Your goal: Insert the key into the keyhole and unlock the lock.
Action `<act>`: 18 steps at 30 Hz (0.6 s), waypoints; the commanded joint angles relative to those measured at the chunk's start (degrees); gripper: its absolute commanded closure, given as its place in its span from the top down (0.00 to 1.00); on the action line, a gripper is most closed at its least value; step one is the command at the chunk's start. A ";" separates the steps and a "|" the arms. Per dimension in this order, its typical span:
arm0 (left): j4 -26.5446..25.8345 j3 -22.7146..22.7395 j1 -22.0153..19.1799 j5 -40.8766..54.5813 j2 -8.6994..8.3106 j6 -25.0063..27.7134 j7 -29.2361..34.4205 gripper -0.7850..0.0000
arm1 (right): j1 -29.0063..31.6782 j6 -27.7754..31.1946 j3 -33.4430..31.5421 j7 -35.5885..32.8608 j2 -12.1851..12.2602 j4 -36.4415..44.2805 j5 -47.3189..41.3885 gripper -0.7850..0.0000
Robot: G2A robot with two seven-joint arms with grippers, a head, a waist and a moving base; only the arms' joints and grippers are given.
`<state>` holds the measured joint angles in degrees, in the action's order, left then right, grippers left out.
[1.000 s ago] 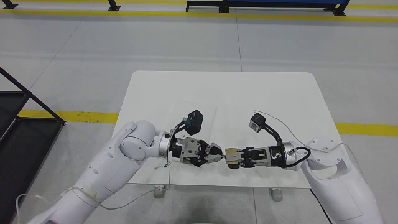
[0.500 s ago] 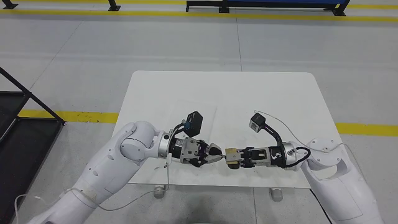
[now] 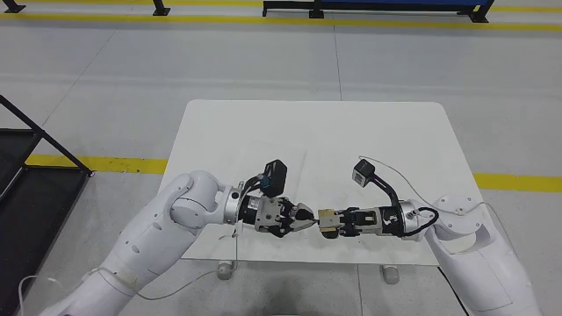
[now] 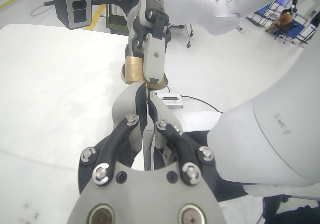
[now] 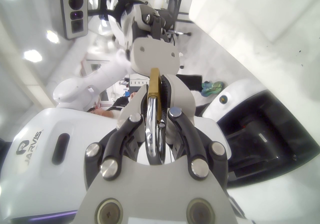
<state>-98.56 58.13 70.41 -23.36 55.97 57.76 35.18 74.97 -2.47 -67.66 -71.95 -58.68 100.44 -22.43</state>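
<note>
Nearest, the left gripper [image 4: 146, 89] is found rolled slightly about its own axis compared with a second ago (in the top view its wrist camera sits a little lower than before). Its tips have been kept pressed up to the lock [image 4: 133, 72], and no gap has been opened between the two arms. This is judged to be the key [image 4: 149, 99] being seated or a first turn being tried, so the task is taken as at the insertion-and-turn step, with unlocking not yet shown. The left gripper is pinched almost fully together. Only a narrow slit is left between its pads, and a thin edge, taken to be the key, is gripped there. The blade is hidden, so how deep it sits in the keyhole cannot be told. Just beyond, the brass lock is met at its end face. Farther on, it is clamped by its flat sides in the right gripper [image 5: 158, 86], with the shackle [image 5: 152, 120] run back between the fingers. All of this is held above the near part of the table [image 3: 369, 132].
</note>
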 commanded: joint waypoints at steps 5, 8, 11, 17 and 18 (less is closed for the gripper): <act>-0.58 0.36 0.53 -3.04 -0.06 0.24 -2.43 0.00 | 0.00 0.00 0.00 0.00 0.00 0.00 0.00 0.00; -1.17 0.74 0.80 -5.23 -0.11 0.24 -3.61 0.00 | 0.00 0.00 0.00 0.00 0.00 0.00 0.00 0.00; -1.92 0.88 1.11 -7.29 -0.15 0.24 -4.74 0.00 | 0.00 0.00 0.00 0.00 0.00 0.00 0.00 0.00; -3.05 1.21 1.76 -11.45 -0.23 0.24 -7.11 0.00 | 0.00 0.00 0.00 0.00 0.00 0.00 0.00 0.00; -3.15 1.24 1.91 -11.95 -0.24 0.24 -7.57 0.00 | 0.00 0.00 0.00 0.00 0.00 0.00 0.00 0.00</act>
<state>-101.62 59.35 72.21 -34.86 55.74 58.00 27.99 74.97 -2.47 -67.66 -71.95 -58.68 100.44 -22.43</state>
